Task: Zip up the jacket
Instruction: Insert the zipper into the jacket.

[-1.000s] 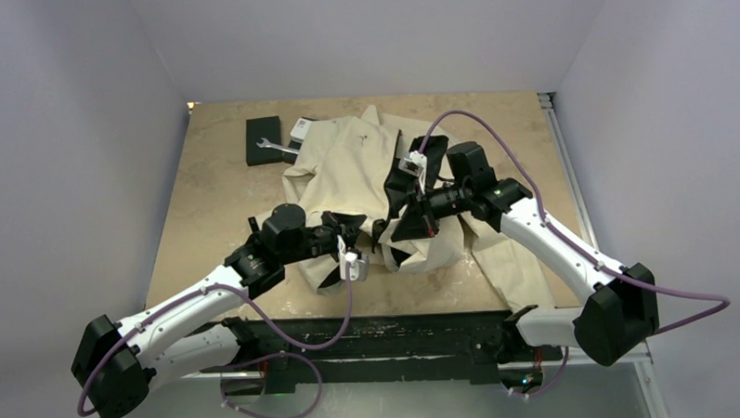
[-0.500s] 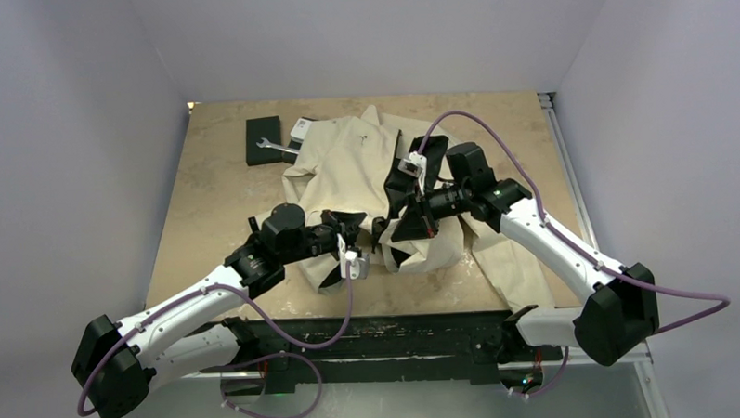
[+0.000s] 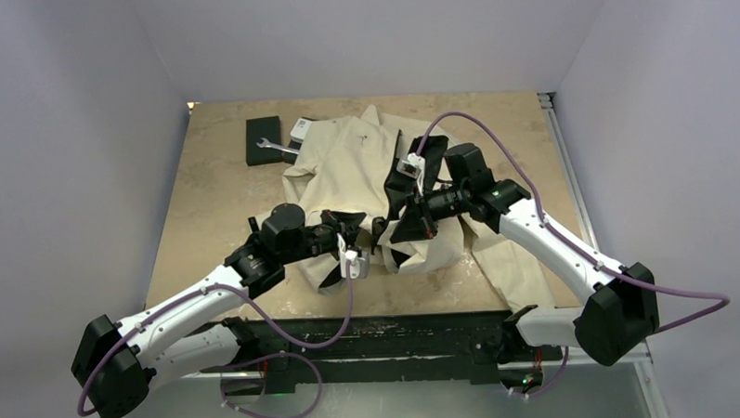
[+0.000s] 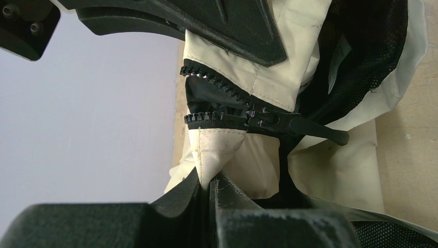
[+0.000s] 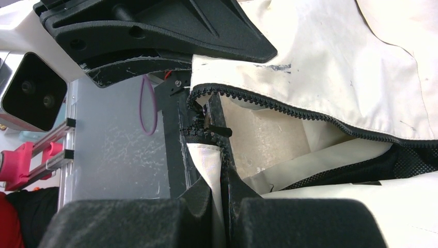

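Pinching the jacket along its front edges, left end effector and right end effector are clenched.

A flat tan table with a pale marbled top carries everything, walled in by light grey panels on three sides. A large cream-beige thin-fabric jacket with black lining lies spread over the middle and right of it, reaching from near the far edge almost to the near edge, with its near middle part bunched and raised off the surface. At the far left lies a flat black rectangular block. A small silver open-ended wrench rests across the block's near right corner, and a small white box sits just beside the block, touching the jacket's far left edge.
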`<state>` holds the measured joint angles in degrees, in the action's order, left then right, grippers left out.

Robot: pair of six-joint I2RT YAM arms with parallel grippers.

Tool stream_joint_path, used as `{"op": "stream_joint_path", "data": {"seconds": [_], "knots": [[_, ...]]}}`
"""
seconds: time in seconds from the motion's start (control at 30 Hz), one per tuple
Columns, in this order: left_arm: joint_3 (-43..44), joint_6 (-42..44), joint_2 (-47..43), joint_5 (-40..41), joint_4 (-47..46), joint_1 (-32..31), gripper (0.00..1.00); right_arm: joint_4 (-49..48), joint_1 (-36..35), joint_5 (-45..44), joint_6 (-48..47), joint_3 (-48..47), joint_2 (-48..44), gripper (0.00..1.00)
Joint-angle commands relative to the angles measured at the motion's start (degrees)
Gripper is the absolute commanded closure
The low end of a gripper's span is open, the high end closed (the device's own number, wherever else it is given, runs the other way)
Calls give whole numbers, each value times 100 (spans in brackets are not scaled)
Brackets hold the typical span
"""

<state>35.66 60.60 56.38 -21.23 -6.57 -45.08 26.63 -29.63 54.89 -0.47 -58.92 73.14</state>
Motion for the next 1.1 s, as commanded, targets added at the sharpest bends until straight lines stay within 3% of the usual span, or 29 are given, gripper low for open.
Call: {"op": "stream_joint_path", "data": {"seconds": [0.0, 1.07], "knots": [[99, -7, -48, -99, -189, -27, 100, 53, -32, -11, -55, -200, 14, 100], [38, 804, -101, -272, 380, -106, 100, -289, -34, 300, 298, -434, 35, 100]]}}
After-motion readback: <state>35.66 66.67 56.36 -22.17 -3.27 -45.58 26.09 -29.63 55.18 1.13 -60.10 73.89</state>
